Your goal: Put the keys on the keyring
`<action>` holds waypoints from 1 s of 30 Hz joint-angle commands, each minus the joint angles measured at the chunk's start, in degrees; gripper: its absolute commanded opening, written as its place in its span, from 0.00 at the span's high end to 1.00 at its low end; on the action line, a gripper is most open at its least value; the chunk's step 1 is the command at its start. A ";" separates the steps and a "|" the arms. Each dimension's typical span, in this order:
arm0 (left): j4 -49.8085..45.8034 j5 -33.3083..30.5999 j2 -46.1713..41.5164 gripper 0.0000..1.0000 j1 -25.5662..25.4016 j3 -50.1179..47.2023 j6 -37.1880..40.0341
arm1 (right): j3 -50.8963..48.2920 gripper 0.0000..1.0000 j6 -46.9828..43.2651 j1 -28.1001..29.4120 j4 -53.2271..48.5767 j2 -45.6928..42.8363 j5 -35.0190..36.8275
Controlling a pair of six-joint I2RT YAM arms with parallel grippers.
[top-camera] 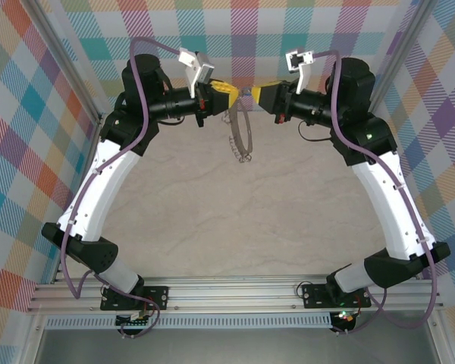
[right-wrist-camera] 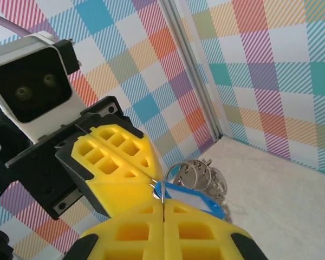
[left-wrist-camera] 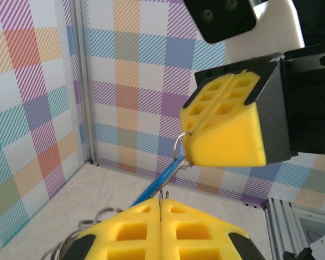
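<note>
Both grippers meet tip to tip high above the table at the back. My left gripper [top-camera: 233,92] [left-wrist-camera: 161,203] is shut on the thin wire of the keyring [top-camera: 243,133], whose grey hoop with its small loops [right-wrist-camera: 199,173] hangs below it. My right gripper [top-camera: 255,94] [right-wrist-camera: 163,206] is shut on the small wire ring of the key. The key's blue oval tag [right-wrist-camera: 194,199] [left-wrist-camera: 156,183] hangs from that ring, slanting down toward the left fingers. A thin silver edge runs along the tag in the left wrist view.
The beige tabletop [top-camera: 235,220] lies well below the grippers. Checkered walls [top-camera: 30,114] close in the back and both sides, with a metal corner post [left-wrist-camera: 82,81] on the left. An aluminium rail [top-camera: 235,292] runs along the near edge.
</note>
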 commanded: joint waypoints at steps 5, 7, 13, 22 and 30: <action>2.49 0.12 -0.63 1.00 -0.66 1.52 0.33 | 0.27 1.00 -0.26 0.45 0.02 -0.54 -1.45; 2.45 0.12 -0.73 1.00 -0.67 1.48 0.42 | 0.13 1.00 -0.97 0.44 -0.77 -0.84 -0.45; 2.30 0.09 -0.80 1.00 -0.66 1.48 0.68 | 0.05 1.00 -4.86 0.44 -4.90 -2.42 3.92; 2.34 0.02 -1.14 1.00 -0.66 1.54 0.44 | 0.79 1.00 -3.31 0.54 -3.69 -0.88 0.46; 2.49 0.09 -1.15 1.00 -0.61 1.52 -0.05 | 3.19 1.00 -2.90 1.38 -2.95 1.49 -0.82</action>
